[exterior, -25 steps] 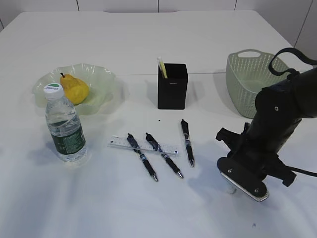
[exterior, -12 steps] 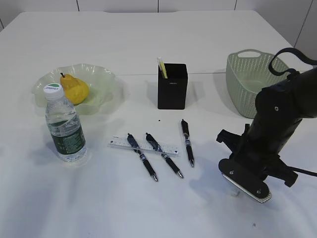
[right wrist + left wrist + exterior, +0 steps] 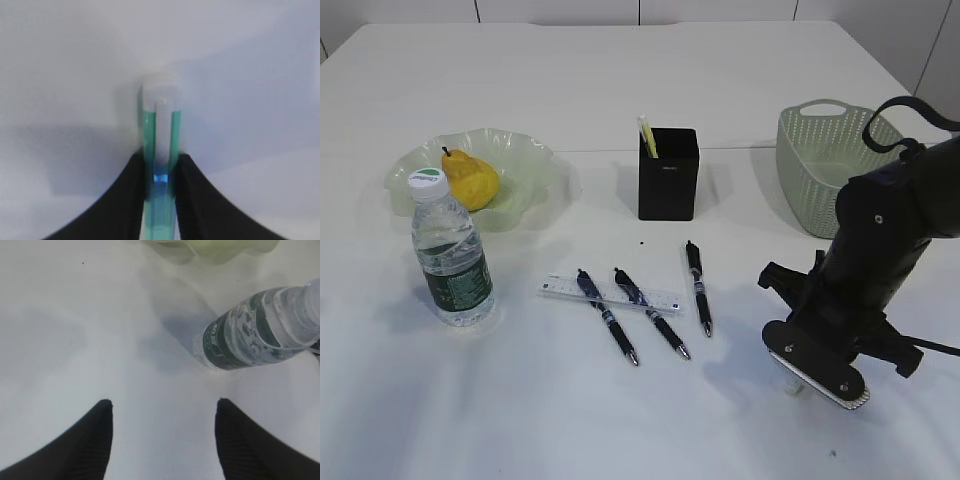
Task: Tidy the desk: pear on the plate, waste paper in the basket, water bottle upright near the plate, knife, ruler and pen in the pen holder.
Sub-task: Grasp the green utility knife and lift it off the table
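In the right wrist view my right gripper is shut on a slim teal and white knife, its jaws pressing both sides low over the desk. From the exterior view that arm hides the grip. My left gripper hangs open and empty above bare desk, short of the upright water bottle. The pear lies on the plate, and the bottle stands just in front. Three pens and the ruler lie mid-desk, before the pen holder. Waste paper is out of view.
The basket stands at the back right, just behind my right arm. A thin yellow stick pokes out of the pen holder. Two pens lie across the ruler. The plate's rim shows at the top of the left wrist view.
My right gripper's arm has stayed still. Everything else on the desk stays where it was.
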### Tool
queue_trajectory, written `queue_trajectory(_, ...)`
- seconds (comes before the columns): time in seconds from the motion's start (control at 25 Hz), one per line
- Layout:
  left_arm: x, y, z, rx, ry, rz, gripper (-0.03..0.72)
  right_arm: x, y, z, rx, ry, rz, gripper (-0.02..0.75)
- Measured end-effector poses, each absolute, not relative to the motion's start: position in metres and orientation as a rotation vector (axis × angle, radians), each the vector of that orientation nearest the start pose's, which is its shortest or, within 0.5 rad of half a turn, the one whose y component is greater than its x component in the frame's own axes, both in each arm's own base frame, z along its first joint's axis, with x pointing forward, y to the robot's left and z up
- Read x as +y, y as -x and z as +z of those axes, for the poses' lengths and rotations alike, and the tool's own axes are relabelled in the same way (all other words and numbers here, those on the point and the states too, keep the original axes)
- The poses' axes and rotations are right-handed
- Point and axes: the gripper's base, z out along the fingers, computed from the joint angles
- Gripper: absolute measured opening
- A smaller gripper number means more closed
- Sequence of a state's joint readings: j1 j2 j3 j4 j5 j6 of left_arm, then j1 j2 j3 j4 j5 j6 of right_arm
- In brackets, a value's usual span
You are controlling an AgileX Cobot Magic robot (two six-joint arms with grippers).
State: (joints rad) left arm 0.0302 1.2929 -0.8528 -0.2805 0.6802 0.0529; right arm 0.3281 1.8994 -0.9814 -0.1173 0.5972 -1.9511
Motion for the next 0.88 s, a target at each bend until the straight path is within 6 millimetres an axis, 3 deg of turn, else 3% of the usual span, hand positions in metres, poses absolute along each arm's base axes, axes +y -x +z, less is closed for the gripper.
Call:
queue_trajectory(0.56, -0.0084, -0.2499, 0.2629, 2.582, 0.190, -0.278, 0.456, 0.0984, -0.3084, 0.1176, 1.171, 2.883, -0.206, 0.147)
queue_trajectory(0.88, -0.0085, -0.2495, 0.2626, 2.587, 0.189, -0.279, 0.456, 0.1032, -0.3054, 0.1176, 1.276, 2.801, -0.117, 0.147)
